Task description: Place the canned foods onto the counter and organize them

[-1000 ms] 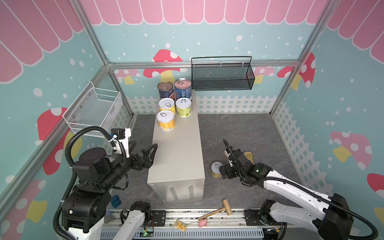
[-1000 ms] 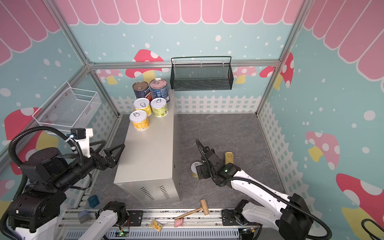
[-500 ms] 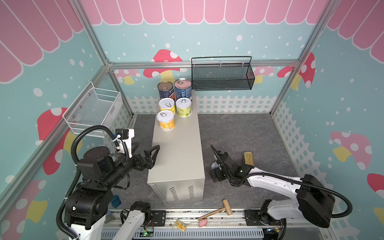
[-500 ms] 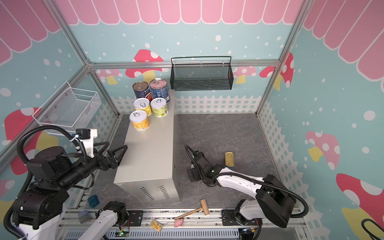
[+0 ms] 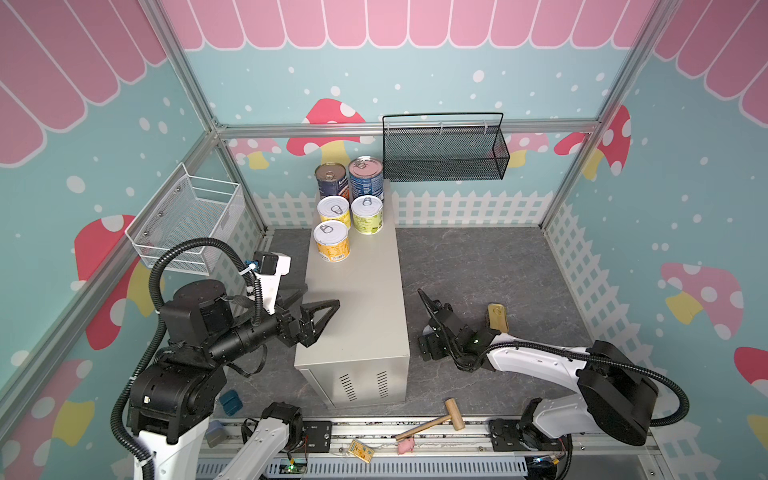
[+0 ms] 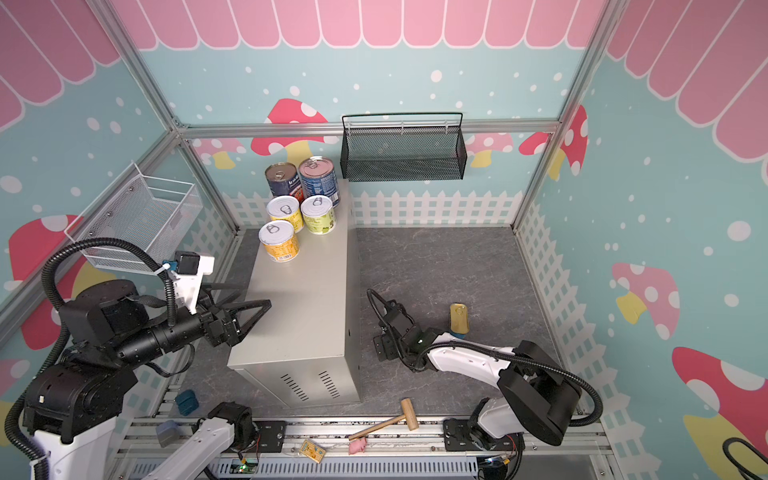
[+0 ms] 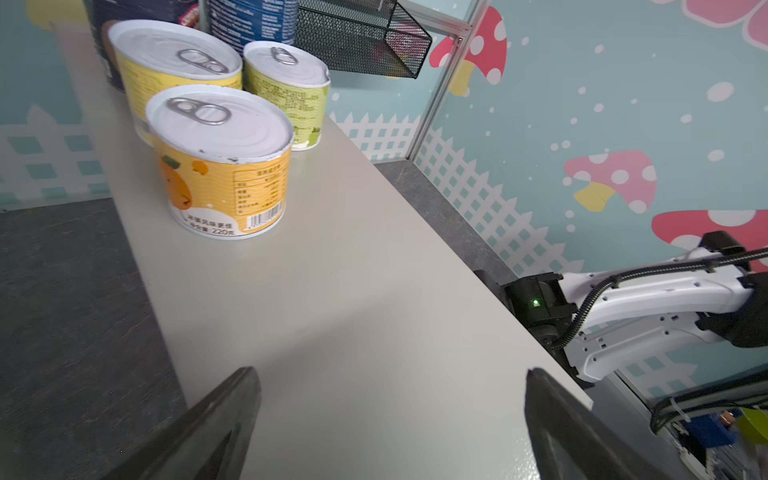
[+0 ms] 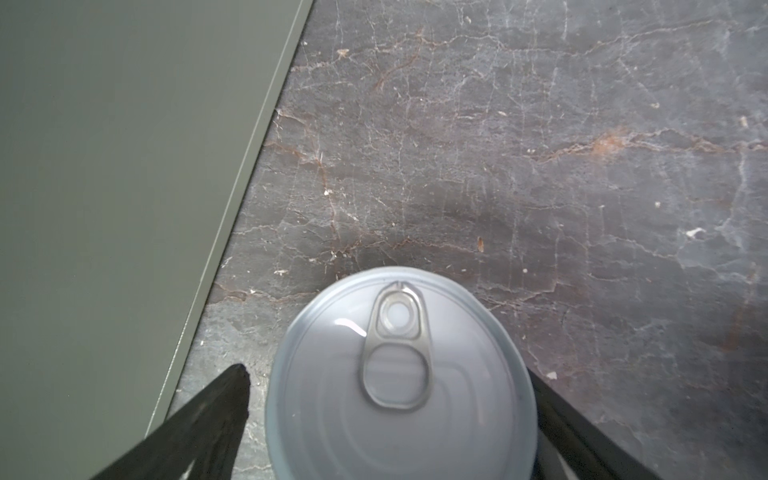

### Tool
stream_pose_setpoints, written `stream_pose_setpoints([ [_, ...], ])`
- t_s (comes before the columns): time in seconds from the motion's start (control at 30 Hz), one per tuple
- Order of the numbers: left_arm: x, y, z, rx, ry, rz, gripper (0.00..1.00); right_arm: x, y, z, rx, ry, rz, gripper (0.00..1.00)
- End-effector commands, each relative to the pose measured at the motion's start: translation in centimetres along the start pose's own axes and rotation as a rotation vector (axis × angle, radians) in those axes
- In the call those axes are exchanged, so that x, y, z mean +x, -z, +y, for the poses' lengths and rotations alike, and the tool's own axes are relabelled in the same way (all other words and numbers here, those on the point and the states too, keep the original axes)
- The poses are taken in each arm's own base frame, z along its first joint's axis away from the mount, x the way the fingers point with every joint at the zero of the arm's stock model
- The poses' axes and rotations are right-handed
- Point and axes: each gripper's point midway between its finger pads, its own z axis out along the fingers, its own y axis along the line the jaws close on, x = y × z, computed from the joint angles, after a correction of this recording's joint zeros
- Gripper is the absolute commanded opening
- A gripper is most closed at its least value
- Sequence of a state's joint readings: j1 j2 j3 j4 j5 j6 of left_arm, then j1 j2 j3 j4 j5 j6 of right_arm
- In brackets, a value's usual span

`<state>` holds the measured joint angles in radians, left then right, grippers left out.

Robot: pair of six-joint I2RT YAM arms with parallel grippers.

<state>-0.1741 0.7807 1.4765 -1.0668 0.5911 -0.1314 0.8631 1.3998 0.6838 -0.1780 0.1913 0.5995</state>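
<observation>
Two tall blue cans (image 5: 365,178) and three short cans, one yellow, one orange and one green, stand at the counter's (image 5: 357,316) far end. A fourth short can (image 8: 401,386) stands on the floor (image 5: 478,266) just beside the counter's right side, between the right gripper's (image 8: 388,372) spread jaws, one finger clear of it. The gold tin (image 5: 497,316) sits nearby on the floor. The left gripper (image 5: 322,294), jaws wide apart, hovers over the counter's near left edge
</observation>
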Motion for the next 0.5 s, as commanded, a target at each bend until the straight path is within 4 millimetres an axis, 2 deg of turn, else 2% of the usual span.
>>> stream_pose_setpoints([
  [0.0, -0.1, 0.2, -2.2, 0.113, 0.02, 0.033, 0.99, -1.3, 0.3, 0.0, 0.005, -0.025, -0.039, 0.97],
  [0.27, -0.4, -1.0, -3.2, 0.145, 0.004, 0.084, 0.99, -1.3, 0.3, 0.0, 0.005, -0.024, -0.04, 0.97],
  [0.47, 0.8, -3.6, -4.7, 0.123, -0.117, 0.174, 0.99, -1.0, 0.1, -0.1, 0.009, -0.027, -0.033, 0.97],
])
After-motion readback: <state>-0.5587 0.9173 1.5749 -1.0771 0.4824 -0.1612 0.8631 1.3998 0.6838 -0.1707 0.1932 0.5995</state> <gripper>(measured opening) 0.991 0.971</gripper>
